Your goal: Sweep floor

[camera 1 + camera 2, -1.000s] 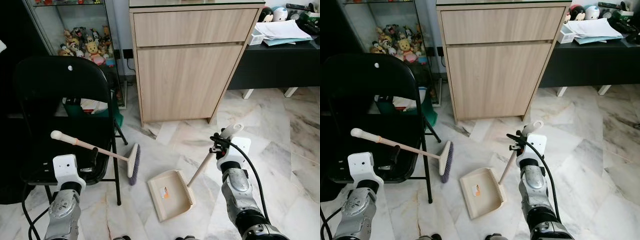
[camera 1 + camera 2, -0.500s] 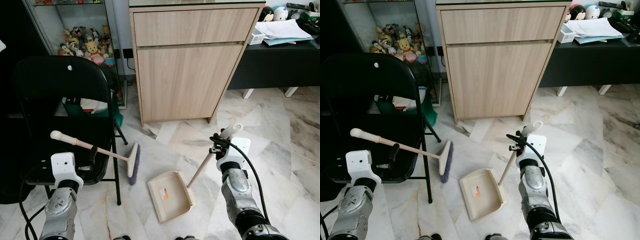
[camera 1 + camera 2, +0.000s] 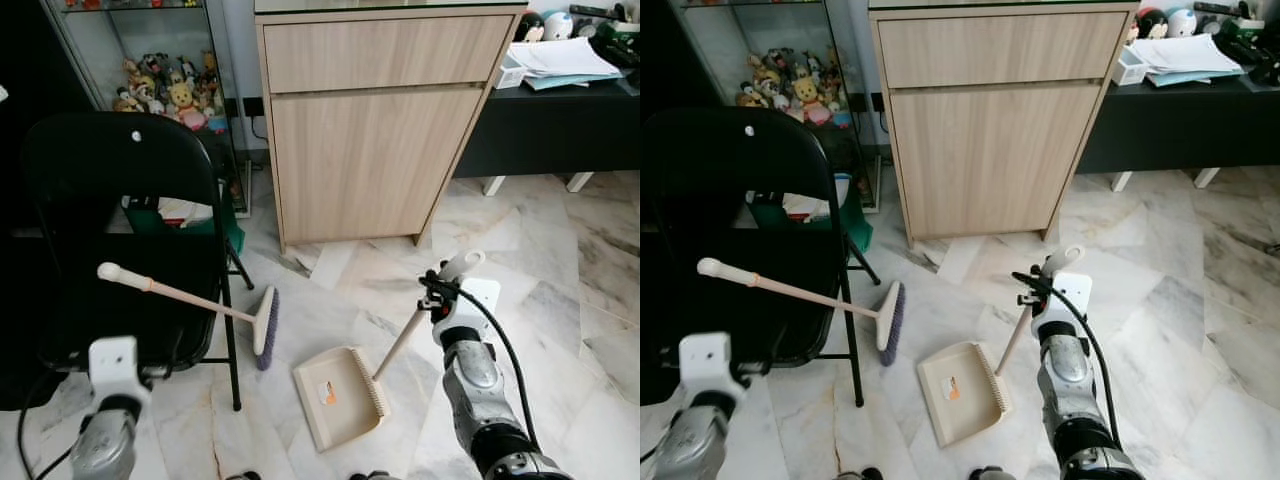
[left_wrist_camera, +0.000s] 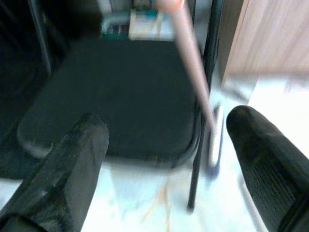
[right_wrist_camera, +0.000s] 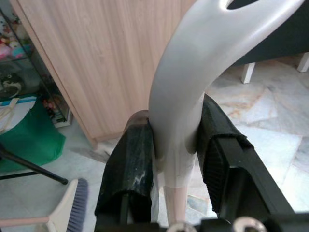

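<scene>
A broom with a pale handle (image 3: 170,292) and a purple-bristled head (image 3: 266,325) leans across the black folding chair (image 3: 120,190), its head on the floor. My left gripper (image 4: 166,116) is open and sits low, back from the handle, which runs ahead between its fingers (image 4: 84,145) untouched. The left wrist (image 3: 112,362) hangs in front of the chair, higher than its seat. A beige dustpan (image 3: 338,397) lies on the marble floor. My right gripper (image 5: 176,145) is shut on the upper part of the dustpan's long handle (image 3: 452,272), which it holds tilted.
A light wooden cabinet (image 3: 370,150) stands straight ahead. To its left is a glass case of toy figures (image 3: 165,90), with a green bag (image 3: 235,235) behind the chair. A black desk with papers (image 3: 560,110) stands at the right. Marble floor stretches to the right.
My left arm has dropped down and back, away from the broom handle. The broom stays leaning on the chair. The right gripper and dustpan have hardly shifted.
</scene>
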